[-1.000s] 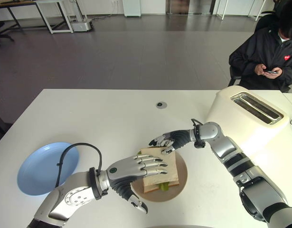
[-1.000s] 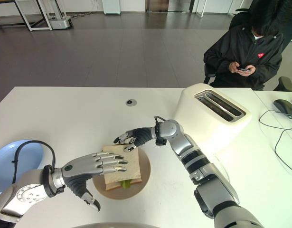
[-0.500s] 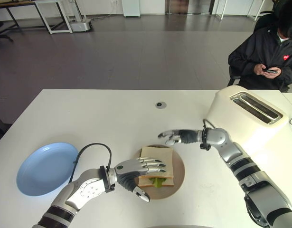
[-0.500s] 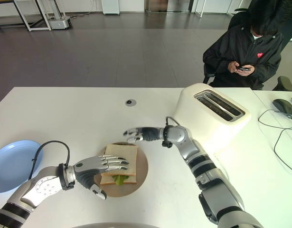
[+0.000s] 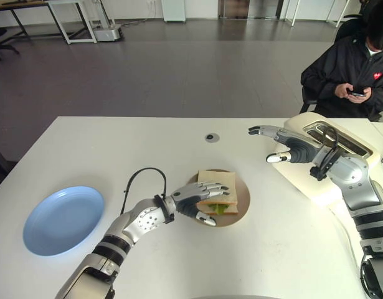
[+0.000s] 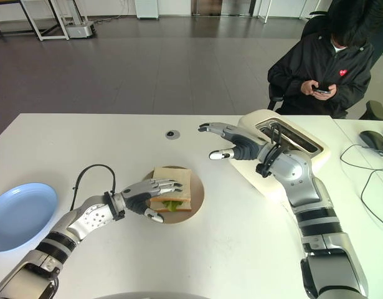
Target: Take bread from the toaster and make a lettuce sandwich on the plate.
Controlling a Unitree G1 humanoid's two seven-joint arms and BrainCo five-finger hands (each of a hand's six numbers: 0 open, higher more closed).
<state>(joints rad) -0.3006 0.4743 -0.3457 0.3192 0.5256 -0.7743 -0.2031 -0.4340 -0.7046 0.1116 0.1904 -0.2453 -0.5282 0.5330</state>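
Left eye view: sandwich (image 5: 221, 179) with lettuce (image 5: 217, 209) sitting on brown plate (image 5: 243, 208) mid-table (image 5: 116, 149). Left robot hand (image 5: 194, 200) moving just above sandwich's left edge, fingers stretched out, thumb apart. Right robot hand (image 5: 284, 146) hovering spread, holding nothing, beside toaster (image 5: 301, 177). Blue plate (image 5: 63, 219) lying far left.

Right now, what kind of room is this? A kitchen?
Probably a lab or open office, not a kitchen: the toaster sits on a plain white table, with a wide bare floor and metal-framed workbenches behind.
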